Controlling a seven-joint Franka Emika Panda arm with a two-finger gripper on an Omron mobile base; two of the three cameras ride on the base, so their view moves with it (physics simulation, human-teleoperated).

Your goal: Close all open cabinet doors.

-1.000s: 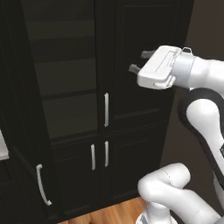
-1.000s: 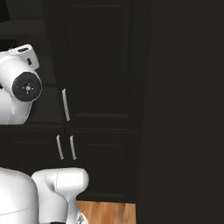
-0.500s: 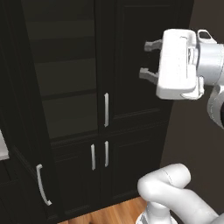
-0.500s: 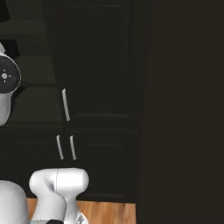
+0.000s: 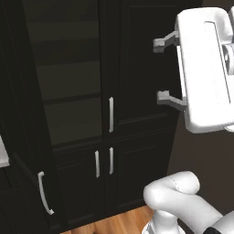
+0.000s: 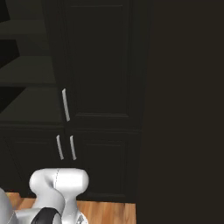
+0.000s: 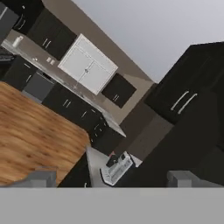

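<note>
Gripper: the gripper (image 5: 163, 71) is hanging high in front of the tall cabinet, fingers spread wide, gripping nothing, well apart from any door.
Open door: the tall pantry door (image 5: 32, 151) is standing swung out at the left, its silver bar handle (image 5: 43, 193) showing low on its edge, the shelves (image 5: 68, 98) lying exposed.
Handling: I am judging the door stiff, light and freely hinged; pushing its flat outer face near the handle edge looks better than pinching.
Closed doors: the upper right door (image 6: 103, 61) and the lower pair are sitting flush.
Room: wood floor (image 7: 30, 131), a far surface (image 7: 65, 78), a white cabinet (image 7: 87, 65).
</note>
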